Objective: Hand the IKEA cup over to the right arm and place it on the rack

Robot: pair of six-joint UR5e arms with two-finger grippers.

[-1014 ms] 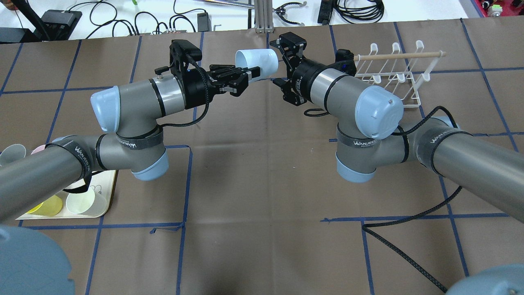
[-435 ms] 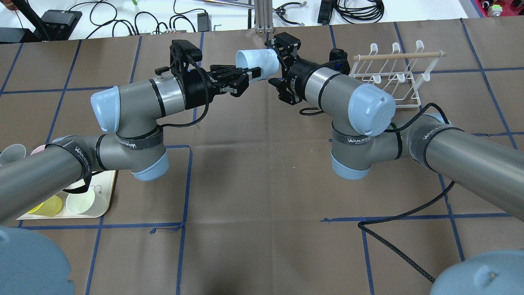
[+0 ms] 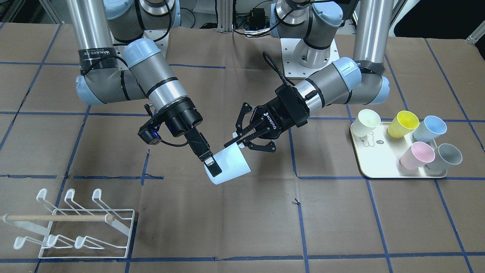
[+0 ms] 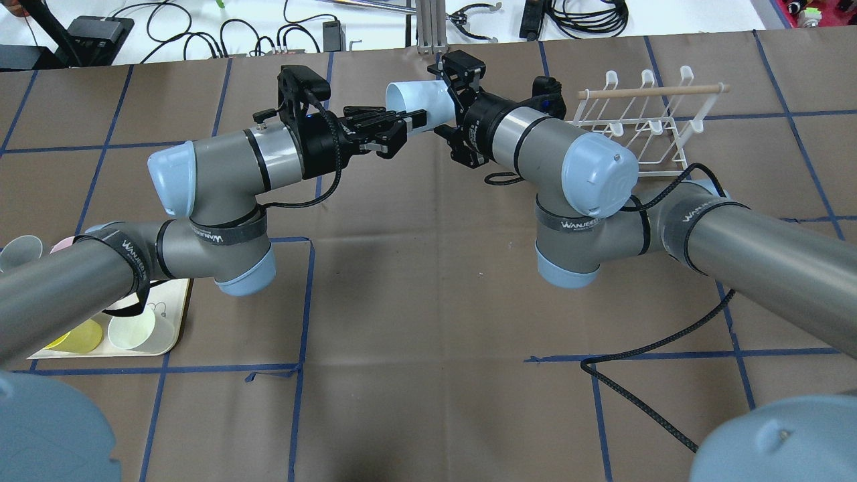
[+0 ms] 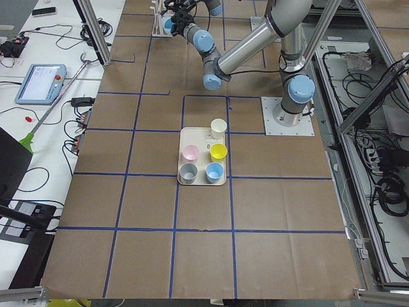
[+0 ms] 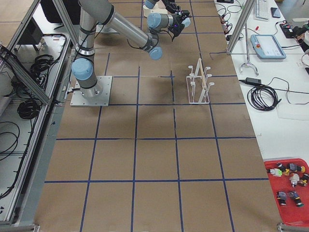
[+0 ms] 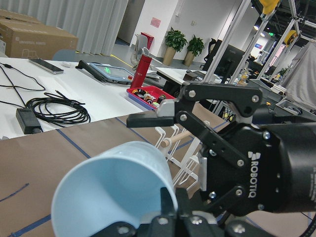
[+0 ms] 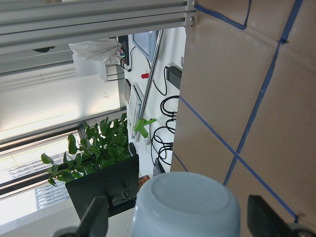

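Grey arms point(image 4: 221, 154); pale-blue joint caps point(image 4: 173, 173)

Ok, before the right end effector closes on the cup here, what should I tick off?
1. Left end effector shut on the rim of the pale blue cup: ok.
2. Right end effector open: ok, its fingers stand on either side of the cup's base in the right wrist view.
3. Base roughly centred between those fingers: ok.
4. No early contact: ok, a gap shows on each side of the base.
5. Rack upright on the table, apart from both arms: ok.
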